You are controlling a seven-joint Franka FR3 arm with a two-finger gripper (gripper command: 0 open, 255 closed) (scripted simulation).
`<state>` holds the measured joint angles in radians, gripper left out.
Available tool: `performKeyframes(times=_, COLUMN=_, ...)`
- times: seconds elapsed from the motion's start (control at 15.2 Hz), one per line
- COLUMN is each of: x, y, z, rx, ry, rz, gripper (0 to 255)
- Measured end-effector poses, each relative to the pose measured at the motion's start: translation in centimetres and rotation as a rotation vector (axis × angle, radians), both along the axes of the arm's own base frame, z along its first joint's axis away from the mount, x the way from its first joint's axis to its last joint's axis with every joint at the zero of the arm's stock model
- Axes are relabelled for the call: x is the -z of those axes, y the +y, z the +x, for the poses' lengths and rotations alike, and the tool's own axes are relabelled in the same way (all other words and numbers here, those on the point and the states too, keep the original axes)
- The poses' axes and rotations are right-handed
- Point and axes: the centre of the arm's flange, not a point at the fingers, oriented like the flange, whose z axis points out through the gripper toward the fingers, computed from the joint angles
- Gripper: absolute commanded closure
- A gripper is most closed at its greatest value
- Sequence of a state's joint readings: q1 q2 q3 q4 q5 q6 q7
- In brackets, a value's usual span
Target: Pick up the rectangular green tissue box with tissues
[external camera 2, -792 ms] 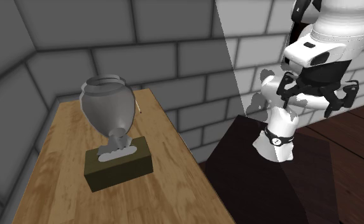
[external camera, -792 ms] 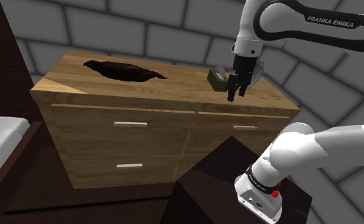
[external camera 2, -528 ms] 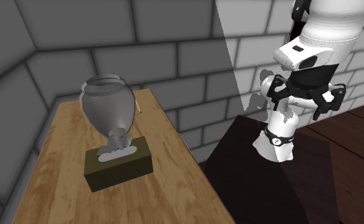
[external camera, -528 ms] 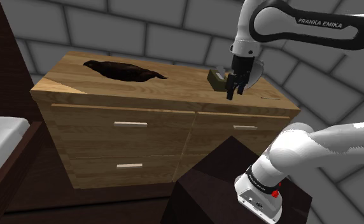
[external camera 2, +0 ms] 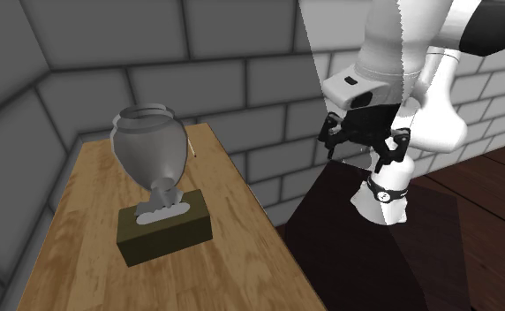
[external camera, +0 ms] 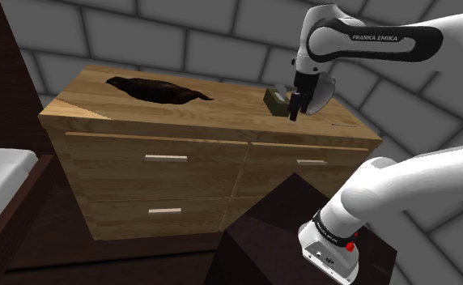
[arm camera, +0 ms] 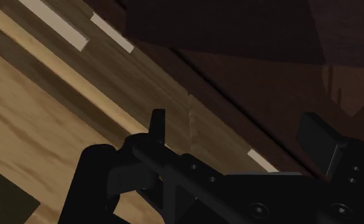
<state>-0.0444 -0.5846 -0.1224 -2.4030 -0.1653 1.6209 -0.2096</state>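
Note:
The olive-green tissue box [external camera 2: 164, 231] lies on the wooden dresser top [external camera 2: 83, 265] with white tissues [external camera 2: 160, 209] sticking out of its top. In the shoulder view the tissue box [external camera: 275, 100] sits near the dresser's right end, and my gripper [external camera: 295, 108] hangs just to its right, apart from it. In the second exterior view the gripper [external camera 2: 360, 148] is in the air off the dresser's right edge, fingers apart and empty. A dark corner of the tissue box [arm camera: 6, 201] shows beside the gripper [arm camera: 238, 135] in the wrist view.
A grey vase [external camera 2: 145, 146] stands right behind the box. A dark brown shallow object [external camera: 159, 90] lies on the dresser's left half. A thin stick [external camera: 345, 125] lies near the right end. The drawer fronts [external camera: 157, 174] face the stand [external camera: 303, 235]. A bed [external camera: 3, 170] is at the left.
The gripper has moved toward the dresser and the box, leftward in the second exterior view, slightly up and left in the shoulder view. The arm's upper link has swung lower. The box has not moved.

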Motion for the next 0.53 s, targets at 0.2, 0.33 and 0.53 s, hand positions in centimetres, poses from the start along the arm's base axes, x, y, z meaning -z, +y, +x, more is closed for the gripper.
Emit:
performKeyframes(times=0.2, x=0.9, y=-2.6, z=2.0, rx=-0.034, ry=-0.012, rz=-0.027, gripper=0)
performKeyframes(times=0.33, x=1.3, y=-4.3, z=3.1, rx=-0.057, ry=-0.02, rz=-0.045, gripper=0)
performKeyframes(times=0.53, x=2.1, y=-6.8, z=5.3, rx=-0.091, ry=-0.031, rz=-0.071, gripper=0)
